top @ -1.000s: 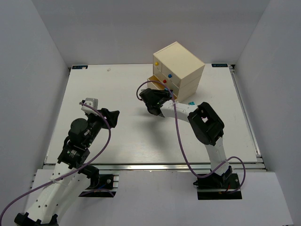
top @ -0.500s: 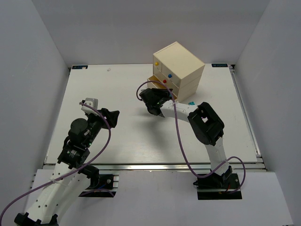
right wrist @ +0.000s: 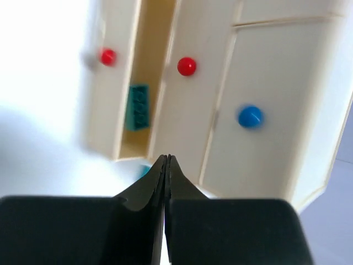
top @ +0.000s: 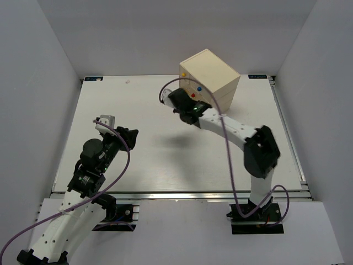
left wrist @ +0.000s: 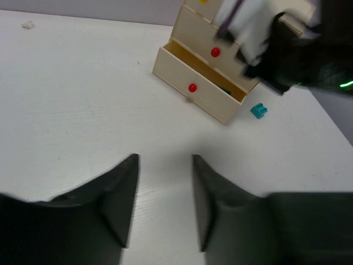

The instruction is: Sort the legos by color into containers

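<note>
Legos [left wrist: 258, 110]: only 2 show, both teal, neither in the top view.

Top view: right arm [top: 237, 130] stretches across to the chest [top: 212, 74]. The right claw [top: 187, 105] is at its front and hides the open bottom drawer. Left claw [top: 130, 137] hangs over bare desk [top: 110, 99], well apart from the chest.

Left wrist: left claw [left wrist: 164, 193] has its fingers apart with nothing between. Bottom drawer [left wrist: 193, 91] is pulled out. Loose teal lego [left wrist: 258, 110] sits on the desk just beside the drawer's corner, near the right arm.

Right wrist: blurred. Right claw [right wrist: 166, 161] is shut tight and empty, tips just in front of the open drawer. Teal brick [right wrist: 137, 106] lies inside.

Risks:
- The shut claw could nudge the drawer front, closing it or skewing the light chest.
- An arm sweep could flick the loose lego away.
- The claw must reopen before any pick, and the tiny lego may slip or get pushed instead.
</note>
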`<state>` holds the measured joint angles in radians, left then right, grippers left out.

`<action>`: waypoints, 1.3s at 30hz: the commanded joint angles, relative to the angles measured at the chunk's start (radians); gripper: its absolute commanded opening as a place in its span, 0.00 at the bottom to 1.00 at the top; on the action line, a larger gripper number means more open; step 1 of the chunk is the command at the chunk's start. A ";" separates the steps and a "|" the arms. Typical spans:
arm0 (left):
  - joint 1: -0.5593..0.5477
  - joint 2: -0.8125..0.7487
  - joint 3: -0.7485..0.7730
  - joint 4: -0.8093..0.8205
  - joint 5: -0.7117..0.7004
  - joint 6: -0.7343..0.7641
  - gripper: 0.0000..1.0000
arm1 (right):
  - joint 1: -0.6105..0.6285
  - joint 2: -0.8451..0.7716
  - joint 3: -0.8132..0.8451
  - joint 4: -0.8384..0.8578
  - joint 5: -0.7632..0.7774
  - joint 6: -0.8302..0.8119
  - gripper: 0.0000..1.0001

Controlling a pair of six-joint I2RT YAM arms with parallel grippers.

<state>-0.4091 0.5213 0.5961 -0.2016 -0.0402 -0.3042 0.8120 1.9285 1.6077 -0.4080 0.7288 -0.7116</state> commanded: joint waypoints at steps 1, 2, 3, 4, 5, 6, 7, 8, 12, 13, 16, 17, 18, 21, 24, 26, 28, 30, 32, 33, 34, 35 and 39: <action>-0.004 -0.010 -0.019 0.017 0.025 0.007 0.48 | -0.083 -0.261 0.037 -0.167 -0.502 0.355 0.00; -0.004 -0.017 -0.019 0.019 0.028 0.007 0.28 | -0.105 -0.305 0.002 -0.170 -0.582 0.394 0.00; -0.004 -0.018 -0.021 0.021 0.031 0.005 0.19 | -0.128 -0.388 -0.085 -0.155 -0.647 0.450 0.00; -0.004 -0.018 -0.021 0.024 0.039 0.007 0.11 | -0.208 -0.422 -0.130 -0.150 -0.771 0.474 0.00; -0.004 -0.020 -0.022 0.025 0.039 0.007 0.03 | -0.243 -0.459 -0.175 -0.140 -0.817 0.497 0.00; -0.004 -0.020 -0.022 0.031 0.077 0.007 0.02 | -0.270 -0.527 -0.218 -0.120 -0.857 0.518 0.00; -0.004 -0.018 -0.025 0.042 0.103 0.008 0.03 | -0.377 -0.560 -0.298 -0.115 -0.931 0.549 0.00; -0.004 -0.020 -0.025 0.045 0.117 0.008 0.09 | -0.411 -0.622 -0.336 -0.100 -0.965 0.564 0.00; -0.004 0.002 -0.024 0.051 0.155 0.008 0.48 | -0.589 -0.709 -0.492 -0.045 -1.065 0.610 0.65; -0.004 0.006 -0.022 0.048 0.158 0.007 0.52 | -0.662 -0.709 -0.515 -0.026 -1.101 0.623 0.71; -0.004 0.011 -0.019 0.047 0.163 0.008 0.58 | -0.767 -0.633 -0.563 -0.026 -1.205 0.650 0.84; -0.004 0.011 -0.018 0.047 0.163 0.008 0.59 | -0.787 -0.562 -0.574 -0.019 -1.230 0.661 0.89; -0.004 0.009 -0.021 0.047 0.163 0.008 0.60 | -0.800 -0.521 -0.577 -0.006 -1.252 0.661 0.89; -0.004 0.008 -0.024 0.048 0.163 0.008 0.61 | -0.850 -0.383 -0.566 0.060 -1.293 0.605 0.89; -0.004 0.014 -0.021 0.047 0.163 0.008 0.61 | -0.834 -0.321 -0.566 0.152 -1.247 0.536 0.89; -0.004 0.020 -0.019 0.047 0.163 0.008 0.61 | -0.827 -0.281 -0.557 0.198 -1.211 0.508 0.89; -0.004 0.026 -0.018 0.047 0.168 0.008 0.62 | -0.817 -0.247 -0.526 0.207 -1.169 0.466 0.88; -0.004 0.029 -0.018 0.047 0.169 0.010 0.62 | -0.814 -0.204 -0.514 0.228 -1.158 0.443 0.85; -0.004 0.034 -0.018 0.045 0.171 0.010 0.63 | -0.780 -0.175 -0.506 0.244 -1.138 0.425 0.84; -0.004 0.031 -0.016 0.044 0.171 0.010 0.63 | -0.771 -0.165 -0.506 0.250 -1.132 0.419 0.84; -0.004 0.032 -0.016 0.044 0.171 0.010 0.63 | -0.760 -0.157 -0.508 0.273 -1.113 0.416 0.84; -0.004 0.032 -0.015 0.044 0.169 0.011 0.63 | -0.755 -0.145 -0.512 0.285 -1.105 0.416 0.84; -0.004 0.036 -0.015 0.041 0.168 0.013 0.63 | -0.737 -0.115 -0.542 0.363 -1.077 0.439 0.83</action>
<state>-0.4091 0.5556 0.5762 -0.1715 0.1169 -0.2977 0.0654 1.8030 1.0683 -0.1455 -0.3801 -0.2626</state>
